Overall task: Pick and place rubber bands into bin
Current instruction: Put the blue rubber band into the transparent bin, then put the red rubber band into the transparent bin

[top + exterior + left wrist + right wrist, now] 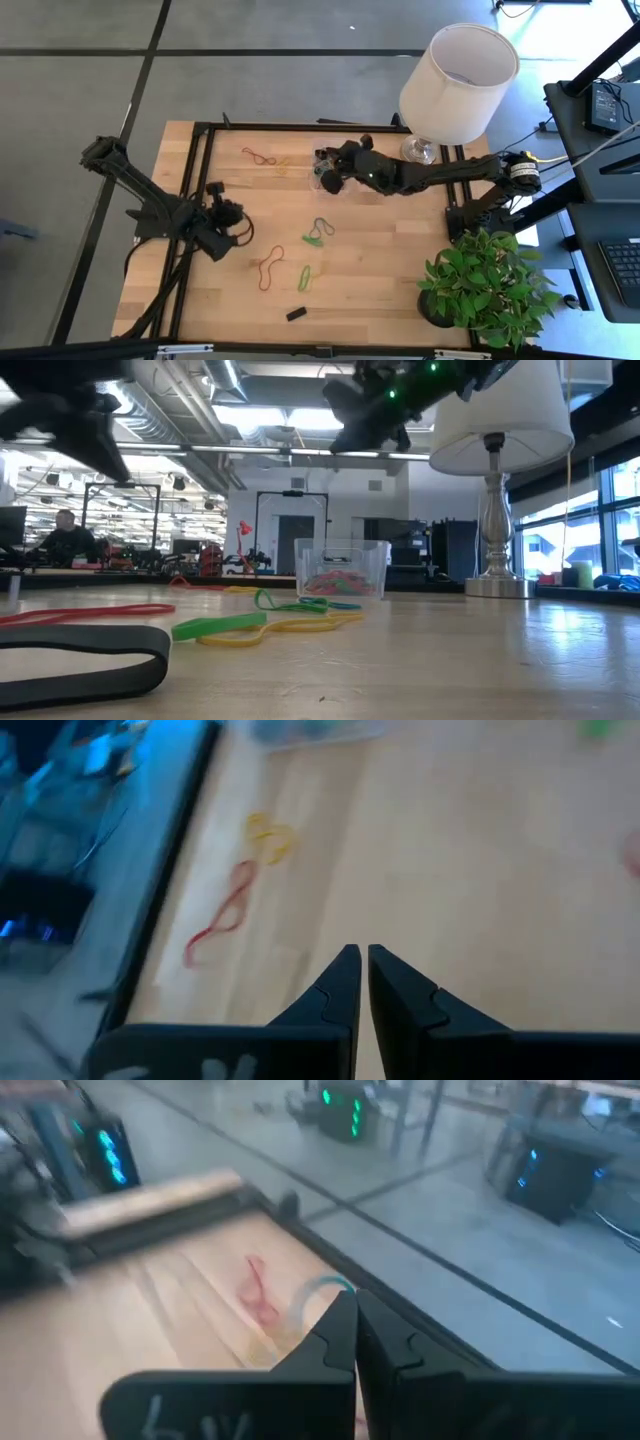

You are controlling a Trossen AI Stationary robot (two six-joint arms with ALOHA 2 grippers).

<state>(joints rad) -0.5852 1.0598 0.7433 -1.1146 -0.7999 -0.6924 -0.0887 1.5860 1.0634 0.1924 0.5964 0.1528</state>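
Bands (319, 232) lie scattered on the tabletop (400, 270); some fill the bin (324, 170). Right end effector (327, 178), together on a blue-grey band, hovers over the bin; releasing comes next. Left end effector (236, 216) waits, nearly together, holding a band.

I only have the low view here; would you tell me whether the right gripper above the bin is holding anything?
Observer: Yes. Its wrist view shows the right gripper shut on a blue-grey band.
Operator: Is it truly over the bin?
Observer: Seen from above, it hangs over the bin, near the table's far edge.
Operator: And the left gripper?
Observer: The left gripper is shut on a band, above bare wood on the table's left side.
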